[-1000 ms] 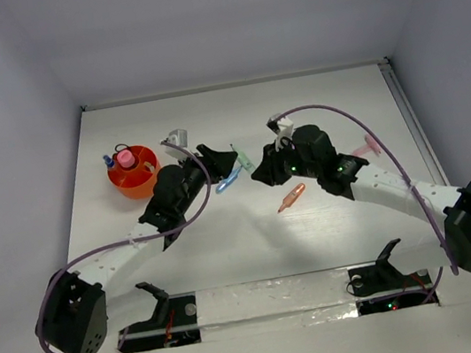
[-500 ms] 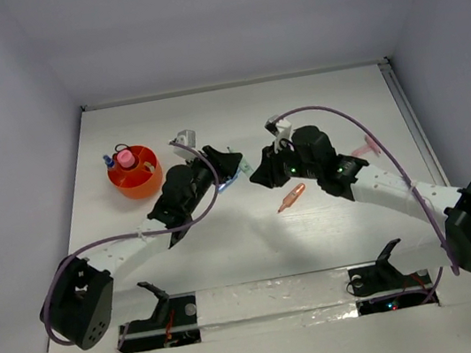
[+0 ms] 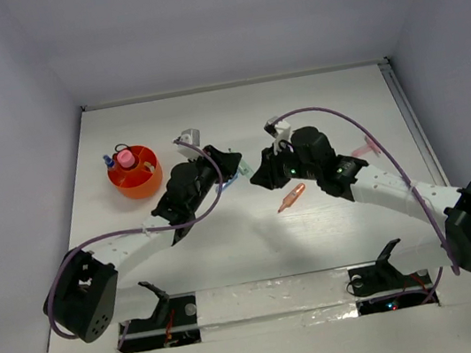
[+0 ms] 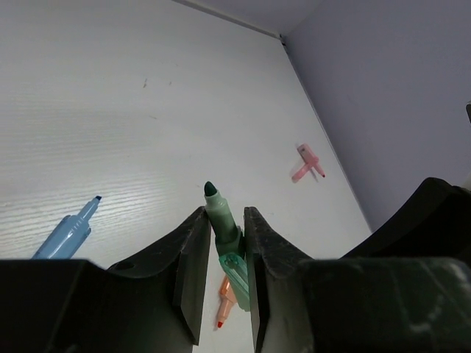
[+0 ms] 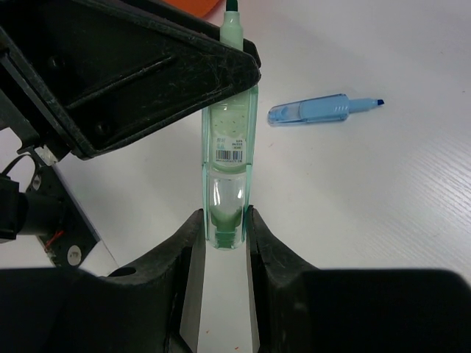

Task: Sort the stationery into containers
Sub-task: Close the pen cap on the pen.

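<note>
The green marker hangs above the table between both grippers. My right gripper is shut on its clear rear end. My left gripper is still closing round its tip end, not yet gripping it. From above, the two grippers meet at mid-table with the green marker between them. A light blue marker lies just under the left gripper, and an orange marker lies below the right gripper. The orange-red cup at the left holds a pink tube, a blue item and a black handle.
A pink piece lies on the table to the right, behind the right arm. In the left wrist view the light blue marker is at lower left and the orange marker shows below the jaws. The side walls stand close.
The left arm has swung right to the green marker in the right gripper, and its jaws are closing in on the marker's tip end. The right arm has held still.
</note>
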You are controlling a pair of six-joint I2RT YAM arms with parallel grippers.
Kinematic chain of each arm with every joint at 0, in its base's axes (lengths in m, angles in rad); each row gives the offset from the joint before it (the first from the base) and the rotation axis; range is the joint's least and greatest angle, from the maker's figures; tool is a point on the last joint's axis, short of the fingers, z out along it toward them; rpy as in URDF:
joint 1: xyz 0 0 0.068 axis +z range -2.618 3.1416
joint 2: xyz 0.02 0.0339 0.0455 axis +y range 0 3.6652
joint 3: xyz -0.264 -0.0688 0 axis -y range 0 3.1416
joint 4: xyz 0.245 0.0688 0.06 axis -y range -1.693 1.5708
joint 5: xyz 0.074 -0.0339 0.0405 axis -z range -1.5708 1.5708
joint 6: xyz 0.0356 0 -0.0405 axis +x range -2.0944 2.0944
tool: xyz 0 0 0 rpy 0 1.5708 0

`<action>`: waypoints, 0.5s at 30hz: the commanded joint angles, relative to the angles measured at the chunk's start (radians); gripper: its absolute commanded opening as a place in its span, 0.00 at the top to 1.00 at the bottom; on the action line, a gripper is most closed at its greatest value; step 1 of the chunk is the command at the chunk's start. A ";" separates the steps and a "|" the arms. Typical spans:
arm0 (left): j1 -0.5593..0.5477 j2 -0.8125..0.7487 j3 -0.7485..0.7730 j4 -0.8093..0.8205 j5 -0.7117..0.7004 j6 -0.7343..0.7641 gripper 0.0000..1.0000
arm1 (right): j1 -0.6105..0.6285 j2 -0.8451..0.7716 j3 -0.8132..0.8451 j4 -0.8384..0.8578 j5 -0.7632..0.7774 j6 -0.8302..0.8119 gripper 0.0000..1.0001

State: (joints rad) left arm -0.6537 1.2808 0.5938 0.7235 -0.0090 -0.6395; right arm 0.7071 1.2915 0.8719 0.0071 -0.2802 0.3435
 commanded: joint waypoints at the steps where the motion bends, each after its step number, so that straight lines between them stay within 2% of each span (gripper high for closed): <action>1: 0.006 0.003 0.051 0.028 -0.054 0.043 0.79 | 0.023 0.000 0.013 0.004 -0.036 -0.018 0.88; 4: 0.006 0.009 0.055 0.034 -0.046 0.050 0.77 | 0.023 0.000 0.030 -0.033 -0.053 -0.032 0.89; 10: 0.006 -0.006 0.090 -0.021 -0.046 0.138 0.63 | 0.023 -0.011 0.096 -0.165 -0.092 -0.066 0.90; 15: 0.006 -0.017 0.109 -0.044 -0.051 0.172 0.62 | 0.023 -0.024 0.107 -0.217 -0.103 -0.072 0.91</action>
State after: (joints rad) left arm -0.6521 1.2938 0.6575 0.6693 -0.0475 -0.5194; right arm 0.7212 1.2911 0.9310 -0.1596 -0.3504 0.2962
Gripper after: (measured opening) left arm 0.375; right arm 0.293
